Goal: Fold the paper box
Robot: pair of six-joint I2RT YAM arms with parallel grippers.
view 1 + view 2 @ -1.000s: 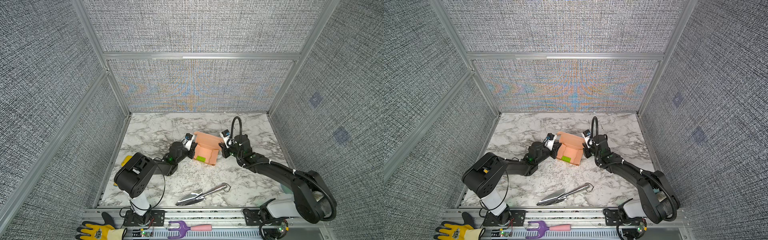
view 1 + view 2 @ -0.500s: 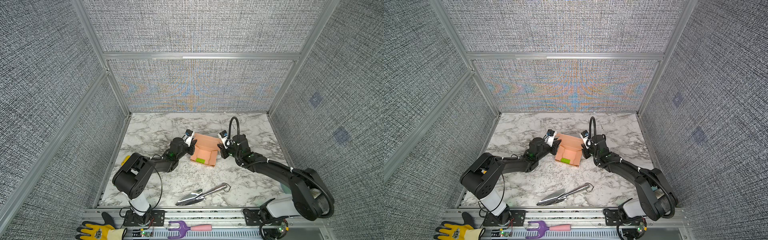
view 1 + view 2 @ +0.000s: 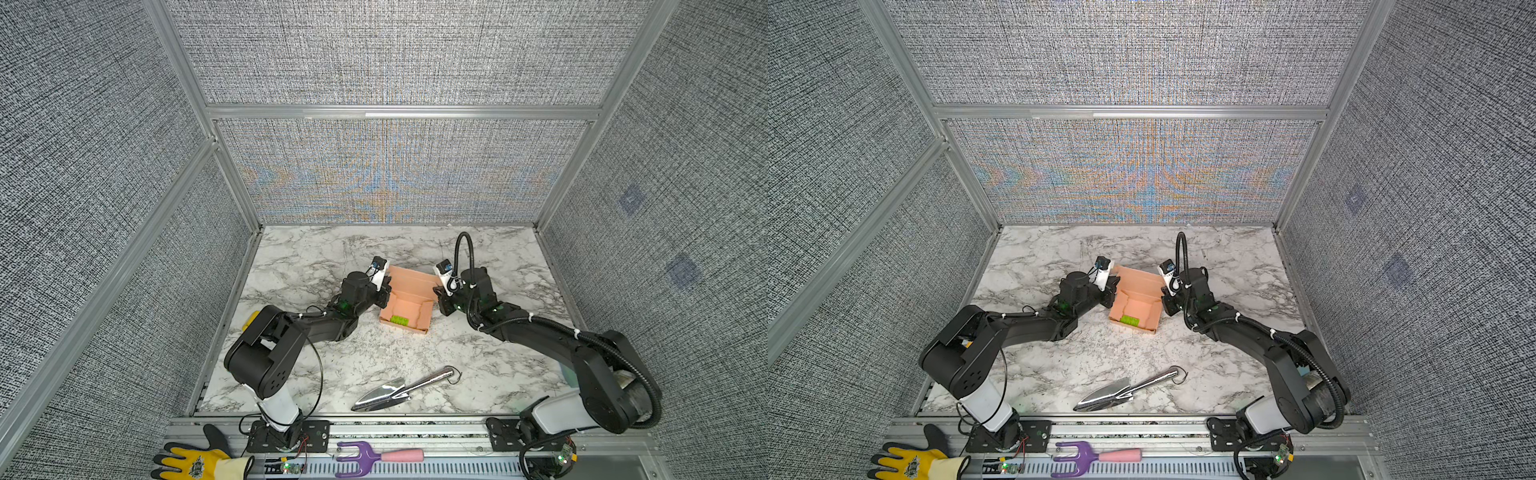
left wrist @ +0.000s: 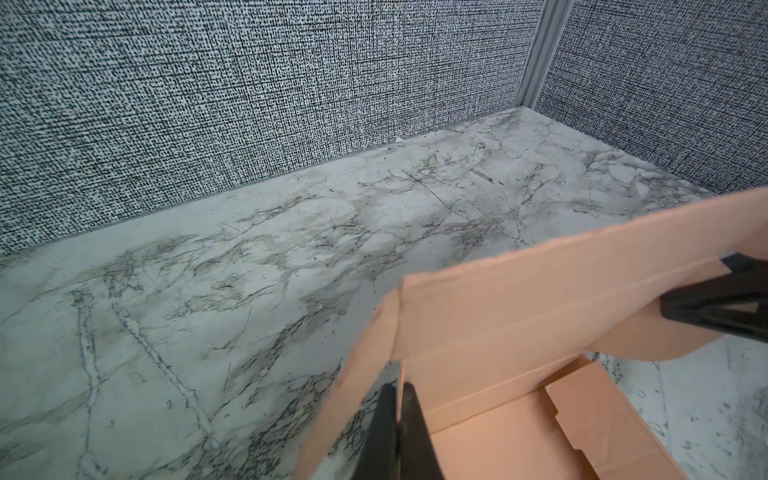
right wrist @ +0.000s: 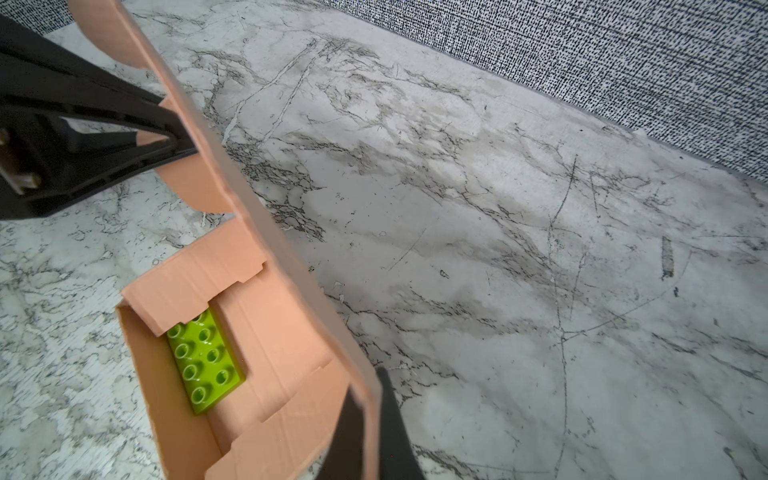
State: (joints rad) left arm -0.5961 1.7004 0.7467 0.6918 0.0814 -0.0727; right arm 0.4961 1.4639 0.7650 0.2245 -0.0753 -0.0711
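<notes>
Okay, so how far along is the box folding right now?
Partway. Done: the box has its tray walls up, with a green brick lying inside. In hand: the left gripper and right gripper each pinch one end of the raised lid. Left: bring the lid down over the tray and tuck its side flaps in.

Salmon-pink paper box [image 3: 407, 301], lime-green studded brick [image 3: 399, 320] inside the box, white tabletop [image 3: 316, 257] with grey marble veining beneath it, mirror-silver trowel [image 3: 390, 392] in front, grey woven-pattern walls [image 3: 395, 174] behind.
</notes>
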